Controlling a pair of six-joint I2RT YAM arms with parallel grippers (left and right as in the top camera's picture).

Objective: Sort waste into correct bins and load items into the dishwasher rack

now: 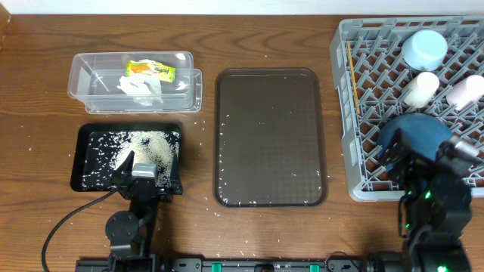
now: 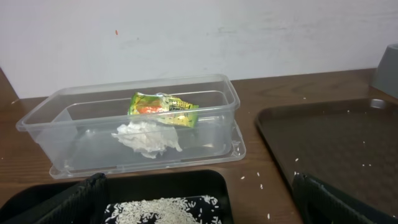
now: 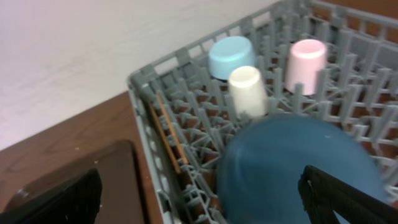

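The grey rack (image 1: 344, 113) at the right holds the small light-blue bowl (image 1: 424, 47), white cup (image 1: 420, 88), pink cup (image 1: 463, 91), large dark-blue bowl (image 1: 416, 136) and chopsticks (image 1: 352, 72). They also show in the right wrist view: bowl (image 3: 298, 168), cups (image 3: 247, 87) (image 3: 305, 62), chopsticks (image 3: 168, 134). The clear tub (image 1: 83, 79) holds the tissue (image 1: 142, 91) and yellow-green wrapper (image 1: 151, 71). The black tray (image 1: 85, 162) holds the rice heap (image 1: 147, 147). My left gripper (image 1: 132, 170) is open over the black tray's near edge. My right gripper (image 1: 423, 162) is open high above the dark-blue bowl in the rack.
The brown serving tray (image 1: 271, 136) lies in the middle with a few stray rice grains on it. Loose grains are scattered on the wooden table around the trays. A wall stands behind the table.
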